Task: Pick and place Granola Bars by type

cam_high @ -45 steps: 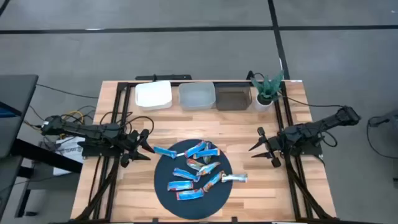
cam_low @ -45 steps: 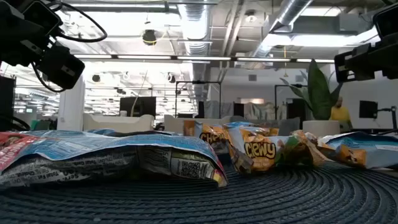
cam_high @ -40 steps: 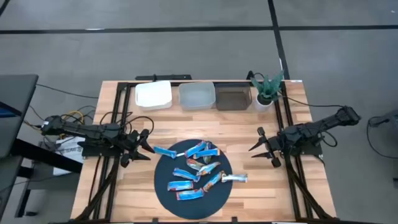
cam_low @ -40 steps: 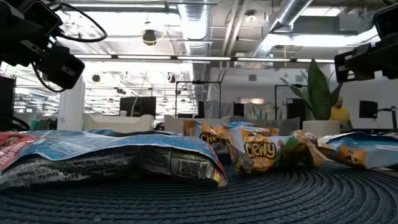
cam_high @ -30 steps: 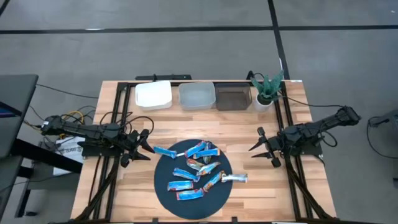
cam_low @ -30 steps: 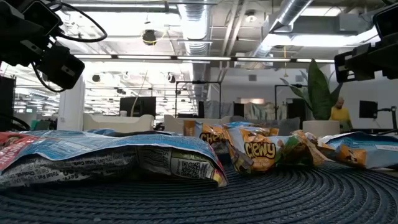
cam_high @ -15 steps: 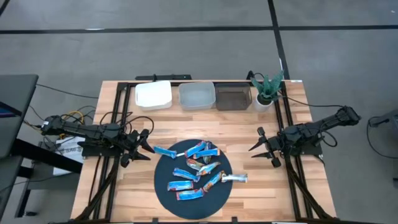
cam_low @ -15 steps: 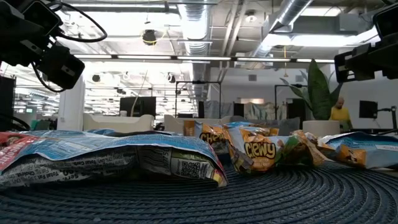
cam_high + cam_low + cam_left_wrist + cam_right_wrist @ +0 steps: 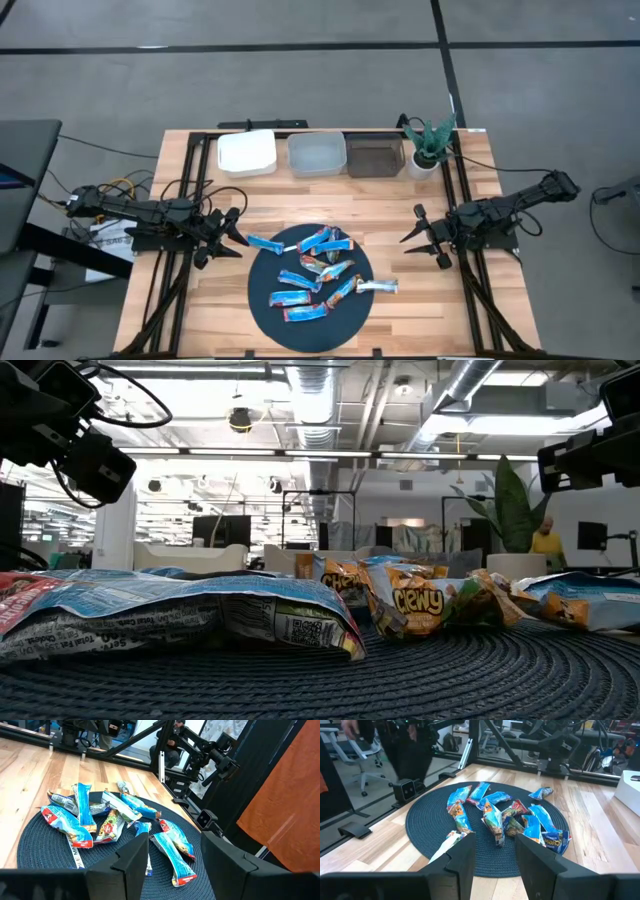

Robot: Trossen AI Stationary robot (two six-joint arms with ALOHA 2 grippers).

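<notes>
Granola Bars [image 9: 312,272] lie clustered on round dark mat [image 9: 270,305] at desk [image 9: 400,310] centre. Left end effector [image 9: 232,232] and right end effector [image 9: 417,238] hover beside the mat, both released, empty

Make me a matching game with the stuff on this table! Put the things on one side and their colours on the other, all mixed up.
Things:
1. round mat
2. left tub
3. right tub
4. plant

Colours:
A. green
B. white
C. dark navy
D. dark brown

Pairs: 1-C, 2-B, 3-D, 4-A
</notes>
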